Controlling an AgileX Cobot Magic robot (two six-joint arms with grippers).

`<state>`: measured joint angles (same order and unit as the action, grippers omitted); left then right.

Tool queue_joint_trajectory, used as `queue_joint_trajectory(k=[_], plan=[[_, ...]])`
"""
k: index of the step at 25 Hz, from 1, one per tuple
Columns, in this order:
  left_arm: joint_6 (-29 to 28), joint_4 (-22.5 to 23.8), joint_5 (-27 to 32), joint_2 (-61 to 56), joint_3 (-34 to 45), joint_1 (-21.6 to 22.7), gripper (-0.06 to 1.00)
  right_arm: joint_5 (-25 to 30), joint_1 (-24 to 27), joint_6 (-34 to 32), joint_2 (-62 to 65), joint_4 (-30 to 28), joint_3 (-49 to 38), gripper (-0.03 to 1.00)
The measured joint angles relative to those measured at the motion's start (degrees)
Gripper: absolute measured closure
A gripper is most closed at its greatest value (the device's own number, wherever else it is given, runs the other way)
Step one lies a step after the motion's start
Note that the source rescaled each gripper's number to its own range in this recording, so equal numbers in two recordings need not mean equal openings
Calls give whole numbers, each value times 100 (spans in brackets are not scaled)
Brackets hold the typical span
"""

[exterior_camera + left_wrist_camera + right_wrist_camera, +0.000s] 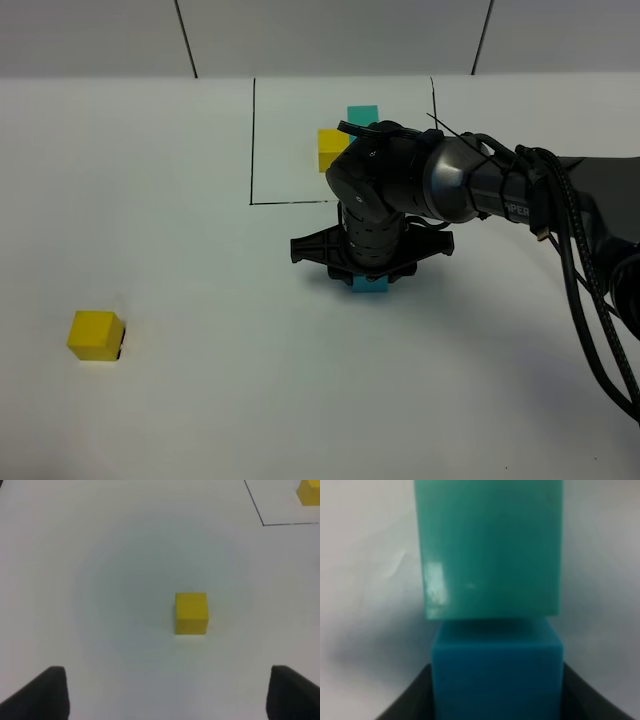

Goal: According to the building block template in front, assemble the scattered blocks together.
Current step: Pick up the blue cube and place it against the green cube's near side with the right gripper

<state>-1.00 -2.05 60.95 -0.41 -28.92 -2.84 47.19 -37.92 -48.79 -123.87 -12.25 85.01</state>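
Note:
The building block template [332, 148] lies at the back inside a thin black frame; its yellow and teal cubes show and my right arm hides the rest. My right gripper [370, 270] points down in front of the frame. In the right wrist view it [497, 702] is shut on the sky-blue cube [497, 675], which touches the teal-green cube [487, 545]. A cyan cube edge [370, 287] shows under the gripper in the exterior view. The loose yellow cube [95, 335] sits far left. My left gripper [170, 695] is open, short of that cube [191, 612].
The frame's drawn corner [263, 524] and the template's yellow cube [310, 492] show at the edge of the left wrist view. The right arm's cables [585, 270] hang at the right. The table is plain white.

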Motion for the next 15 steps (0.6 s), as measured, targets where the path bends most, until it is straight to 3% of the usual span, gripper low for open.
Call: queue_joint_trajectory(k=[15], plan=[[0, 0, 0, 0, 0, 0, 10, -96, 0, 27, -10, -5, 0, 95]])
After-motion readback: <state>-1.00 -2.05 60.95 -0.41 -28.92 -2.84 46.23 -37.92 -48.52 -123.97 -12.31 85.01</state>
